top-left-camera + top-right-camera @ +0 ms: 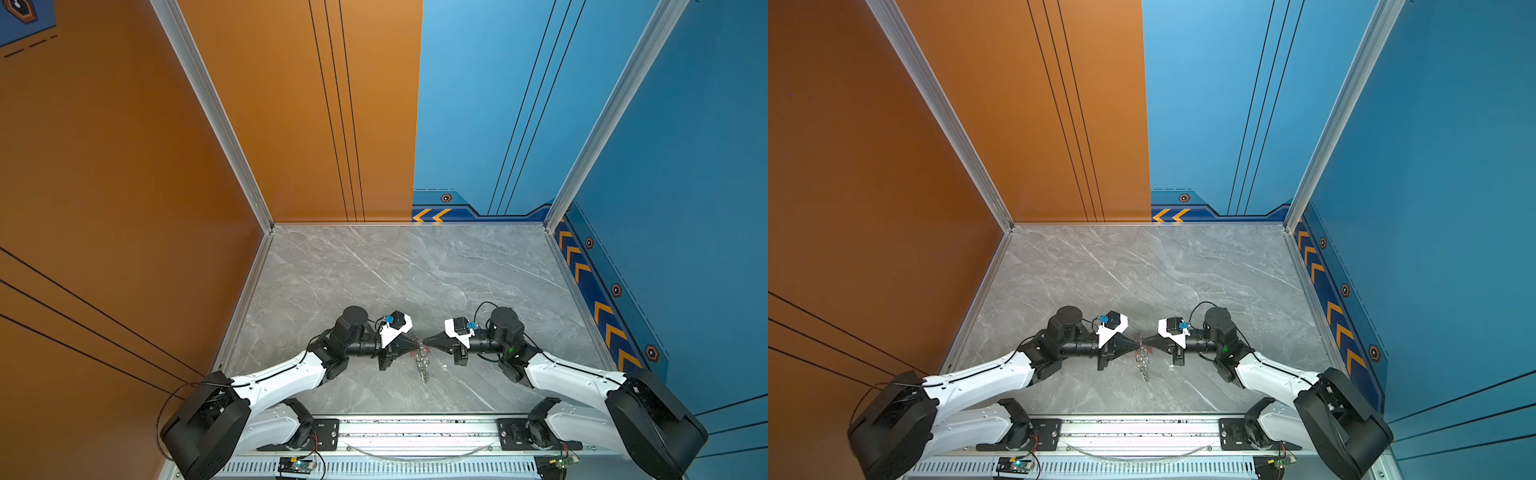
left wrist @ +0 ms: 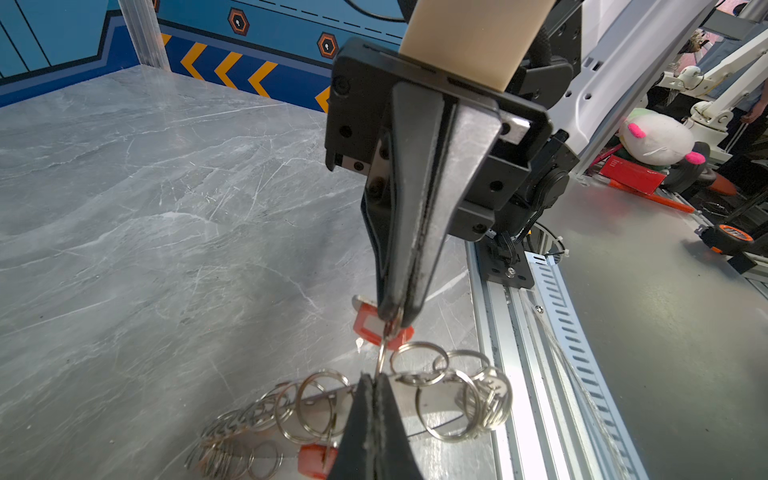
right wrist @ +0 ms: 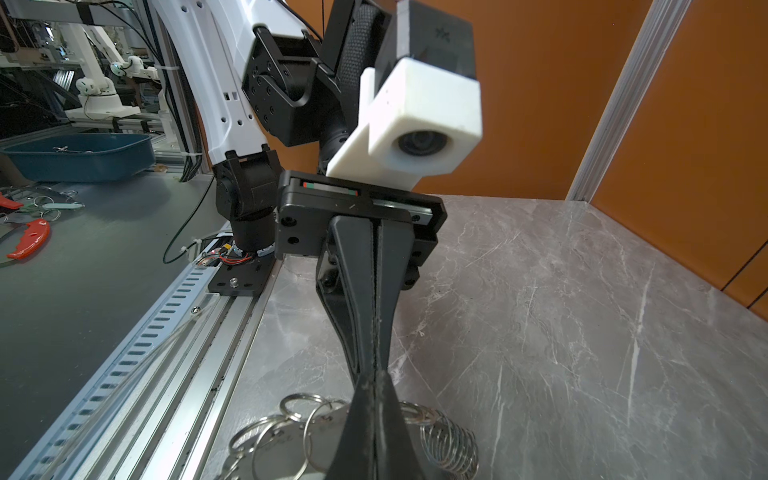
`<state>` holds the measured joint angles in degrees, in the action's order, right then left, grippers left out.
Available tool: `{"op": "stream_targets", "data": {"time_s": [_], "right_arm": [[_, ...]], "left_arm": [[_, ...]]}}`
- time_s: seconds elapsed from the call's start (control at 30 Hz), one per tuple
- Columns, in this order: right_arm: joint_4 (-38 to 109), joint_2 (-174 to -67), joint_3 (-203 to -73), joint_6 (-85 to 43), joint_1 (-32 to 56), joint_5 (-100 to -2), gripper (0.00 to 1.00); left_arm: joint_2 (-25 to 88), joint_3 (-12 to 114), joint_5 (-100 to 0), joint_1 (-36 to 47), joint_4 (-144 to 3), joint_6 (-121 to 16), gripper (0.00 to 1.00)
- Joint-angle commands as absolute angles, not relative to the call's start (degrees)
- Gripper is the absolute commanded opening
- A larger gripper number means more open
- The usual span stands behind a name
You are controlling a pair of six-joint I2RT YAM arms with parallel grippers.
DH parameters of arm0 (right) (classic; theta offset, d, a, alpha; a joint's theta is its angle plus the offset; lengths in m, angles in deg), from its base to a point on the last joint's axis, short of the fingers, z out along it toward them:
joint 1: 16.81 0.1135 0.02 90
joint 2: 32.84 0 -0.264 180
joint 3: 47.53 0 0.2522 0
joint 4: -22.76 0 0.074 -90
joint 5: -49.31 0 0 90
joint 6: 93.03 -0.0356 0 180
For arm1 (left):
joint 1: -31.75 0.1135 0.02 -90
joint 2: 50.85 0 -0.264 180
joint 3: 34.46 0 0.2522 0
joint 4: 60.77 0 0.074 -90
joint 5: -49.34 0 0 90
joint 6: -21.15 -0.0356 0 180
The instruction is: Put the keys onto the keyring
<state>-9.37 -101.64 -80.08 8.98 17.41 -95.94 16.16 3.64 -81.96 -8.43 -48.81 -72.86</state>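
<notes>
Where L gripper (image 2: 375, 379) & R gripper (image 2: 393, 318) meet, both clenched on keyring (image 2: 492, 401), red-tagged key (image 2: 365, 326) behind, rail (image 2: 523, 374) near.

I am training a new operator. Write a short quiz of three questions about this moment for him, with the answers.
1. True or false: the left end effector and the right end effector have their jaws wide open.
2. The orange-red key tag showing its white label is nearest to: A) the right end effector's tip; B) the blue wall; C) the aluminium rail.
3. What thin thing runs between the two tips?
Key: 1 false, both are shut. 2 A. 3 a silver split ring of the keyring, seemingly pinched by both.
</notes>
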Motion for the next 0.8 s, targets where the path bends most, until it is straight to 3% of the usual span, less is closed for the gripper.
{"op": "stream_targets", "data": {"time_s": [0.0, 0.77], "right_arm": [[-8.48, -101.92, -80.28, 9.58, 17.81, -94.32, 0.0], [-4.09, -100.78, -80.8, 13.31, 18.57, -90.53, 0.0]], "left_arm": [[16.57, 4.93, -83.16, -8.06, -49.04, -72.41, 0.0], [16.39, 4.93, -83.12, -8.01, -49.01, -72.4, 0.0]]}}
